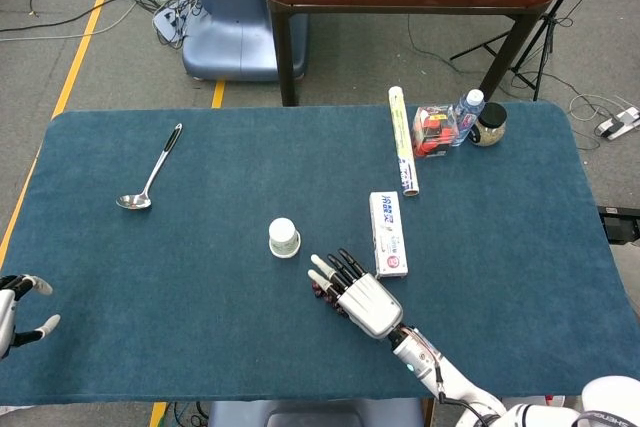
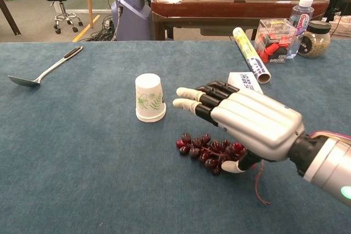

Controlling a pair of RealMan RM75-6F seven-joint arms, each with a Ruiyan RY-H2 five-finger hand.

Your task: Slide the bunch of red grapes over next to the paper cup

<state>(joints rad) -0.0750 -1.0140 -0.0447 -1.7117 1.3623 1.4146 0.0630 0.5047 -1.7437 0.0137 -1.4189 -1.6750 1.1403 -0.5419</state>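
Blue tabletop with open cloth running from the inverted paper cup toward the ladle at far left and toward the near edge; the far right corner is crowded with a rolled tube, a clear box of red items, a water bottle and a jar. Red grapes lie in front of and to the right of the cup, apart from it, with bare cloth between. Right hand is spread flat, palm down, directly over the bunch, its fingers extended toward the cup and its thumb lying against the bunch's near right end; it grips nothing. A toothpaste box lies just beyond the hand. Left hand sits at the near left edge, fingers apart, holding nothing.
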